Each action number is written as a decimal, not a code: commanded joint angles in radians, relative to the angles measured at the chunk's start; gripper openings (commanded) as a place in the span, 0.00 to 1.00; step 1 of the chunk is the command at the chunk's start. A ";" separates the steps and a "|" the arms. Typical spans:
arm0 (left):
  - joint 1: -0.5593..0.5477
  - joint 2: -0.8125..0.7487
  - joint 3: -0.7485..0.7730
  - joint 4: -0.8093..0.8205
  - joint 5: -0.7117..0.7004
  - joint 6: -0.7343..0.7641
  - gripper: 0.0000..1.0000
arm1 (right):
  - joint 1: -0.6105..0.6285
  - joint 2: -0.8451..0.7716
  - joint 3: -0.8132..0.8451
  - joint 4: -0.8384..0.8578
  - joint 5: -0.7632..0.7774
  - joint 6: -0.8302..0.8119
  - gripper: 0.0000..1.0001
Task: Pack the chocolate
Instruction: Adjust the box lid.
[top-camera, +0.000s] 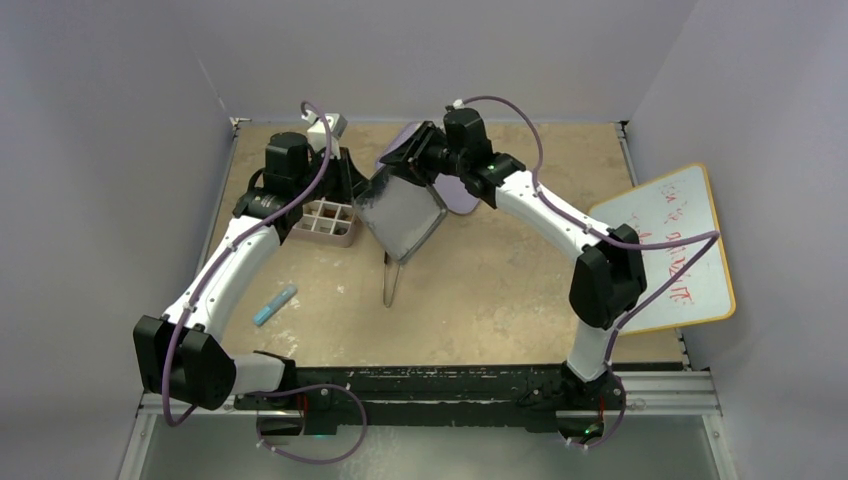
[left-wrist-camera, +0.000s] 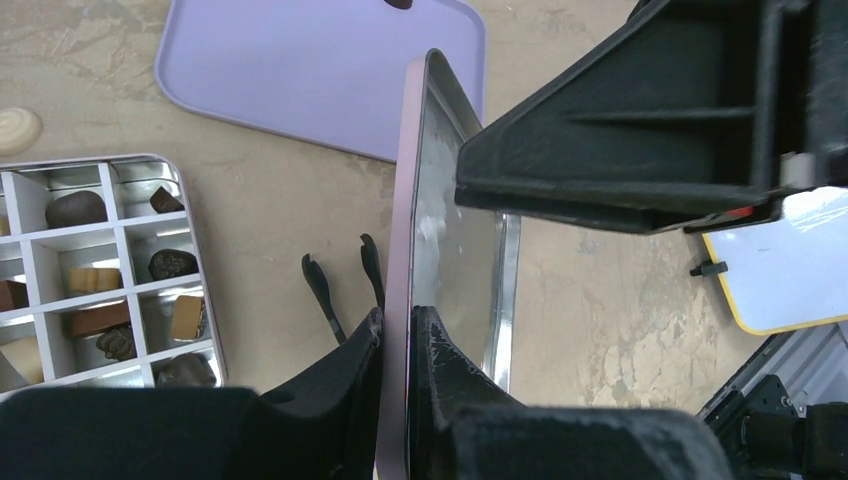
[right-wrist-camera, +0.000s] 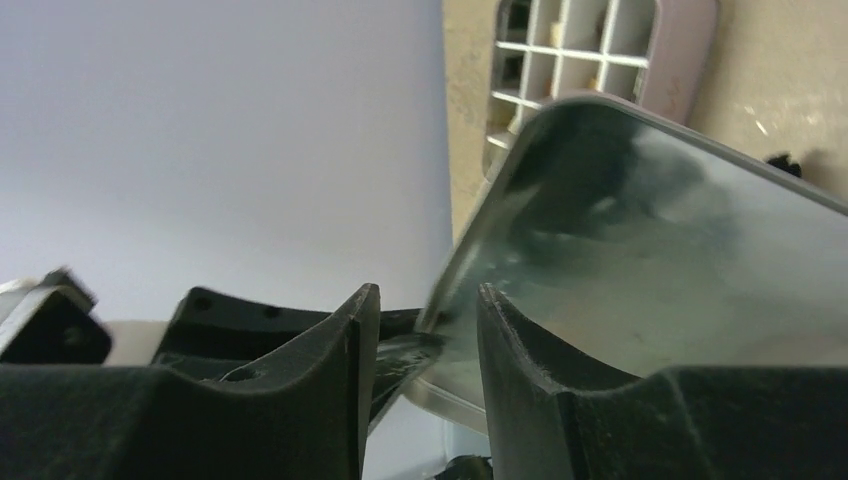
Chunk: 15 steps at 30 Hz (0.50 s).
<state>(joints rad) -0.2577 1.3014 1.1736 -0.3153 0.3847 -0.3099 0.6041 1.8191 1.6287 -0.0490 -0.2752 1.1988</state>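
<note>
The left gripper (left-wrist-camera: 397, 320) clamps the tin lid (left-wrist-camera: 440, 200) edge-on at bottom centre; the right gripper (right-wrist-camera: 428, 300) gapes half open around its rim. Left of frame, some ten dark, tan and cream chocolate pieces (left-wrist-camera: 75, 208) sit in the divided tin (left-wrist-camera: 100, 162).

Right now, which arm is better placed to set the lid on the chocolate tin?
Left. The left pincer is shut on the lid, with the chocolate tin close beside it. The right pincer stands open around the lid's other edge.

The compartmented metal tin (left-wrist-camera: 203, 290) holds small brown chocolates (left-wrist-camera: 75, 208) and stands left of the rectangular metal lid (left-wrist-camera: 455, 280); black tweezers (left-wrist-camera: 322, 295) lie seemingly beneath that lid.
</note>
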 joint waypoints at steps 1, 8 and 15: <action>0.000 0.002 0.020 0.058 -0.011 0.016 0.01 | 0.006 0.007 0.054 -0.141 0.082 0.086 0.43; 0.000 0.004 0.017 0.056 -0.001 0.016 0.01 | 0.011 0.085 0.141 -0.189 0.086 0.159 0.43; 0.000 0.007 0.009 0.059 0.002 0.024 0.01 | 0.015 0.121 0.143 -0.082 0.018 0.186 0.40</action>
<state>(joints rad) -0.2573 1.3109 1.1736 -0.3092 0.3637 -0.2989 0.6106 1.9362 1.7348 -0.1913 -0.2237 1.3506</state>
